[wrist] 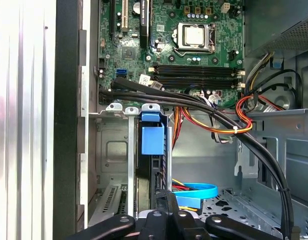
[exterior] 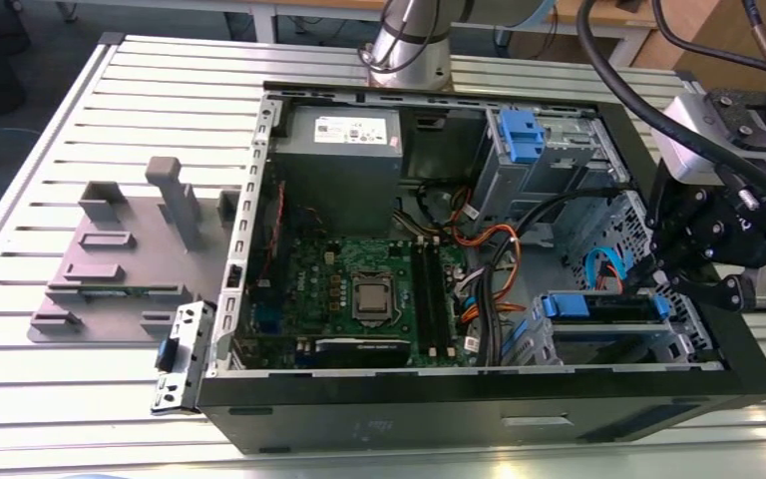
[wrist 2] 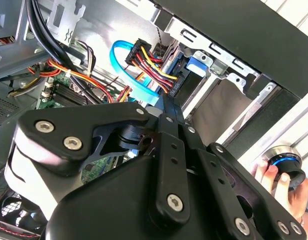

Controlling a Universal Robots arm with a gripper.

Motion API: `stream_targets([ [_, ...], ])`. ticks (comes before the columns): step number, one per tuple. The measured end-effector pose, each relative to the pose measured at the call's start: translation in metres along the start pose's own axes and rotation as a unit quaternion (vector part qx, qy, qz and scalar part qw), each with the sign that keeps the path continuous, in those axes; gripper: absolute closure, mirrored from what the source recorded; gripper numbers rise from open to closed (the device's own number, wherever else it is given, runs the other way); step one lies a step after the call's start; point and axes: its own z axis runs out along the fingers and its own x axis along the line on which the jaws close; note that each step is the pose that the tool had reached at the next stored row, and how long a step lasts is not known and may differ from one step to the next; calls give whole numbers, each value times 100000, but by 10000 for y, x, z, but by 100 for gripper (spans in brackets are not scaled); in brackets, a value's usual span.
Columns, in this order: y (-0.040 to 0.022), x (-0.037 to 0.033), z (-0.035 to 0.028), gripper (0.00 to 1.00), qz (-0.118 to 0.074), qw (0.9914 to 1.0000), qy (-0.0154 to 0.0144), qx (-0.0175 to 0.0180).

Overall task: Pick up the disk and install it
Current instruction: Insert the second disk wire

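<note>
Gripper [exterior: 669, 282] sits at the exterior view's right edge of the open computer case [exterior: 490, 419], over the corner near the front panel, and it reaches in toward the drive cage [exterior: 618, 344]. It is together; whether it is clamped on anything thin cannot be told. In the first wrist view the gripper [wrist: 166, 204] lies right at the near end of the disk [wrist: 155, 170]. In the second wrist view the gripper [wrist 2: 166, 107] points at a bundle of red, yellow and black wires [wrist 2: 149, 62] and a looped blue cable [wrist 2: 136, 82].

In the exterior view the disk [exterior: 600, 306] stands on edge inside the cage, slim side up and blue rail on top. Its visible edge runs across the exterior view from left to right, with one end toward the motherboard [exterior: 356, 284] and the other toward the gripper. The first wrist view shows the same line: the blue tab end faces the motherboard [wrist: 194, 55], and the dark edge runs back to the gripper.

A separate blue clip [exterior: 523, 135] sits in the upper bay, well apart. A grey fixture [exterior: 117, 259] rests on the slatted table [exterior: 37, 200] at the exterior view's left. In the second wrist view a person's hand [wrist 2: 274, 182] grips a round black knob [wrist 2: 286, 162] outside the case
</note>
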Motion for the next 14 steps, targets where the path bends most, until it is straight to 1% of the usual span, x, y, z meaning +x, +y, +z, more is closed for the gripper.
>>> stream_targets([
  [2, 0, 0, 0, 89, -2, 100000, -1, 0],
  [3, 0, 0, 0, 82, -1, 100000, -2, -1],
  [10, 2, -5, 0, 82, 0, 100000, 4, 21],
  [11, 3, -5, -6, 82, -23, 100000, -5, 279],
  [14, 3, -5, -6, 82, -25, 100000, -5, 301],
])
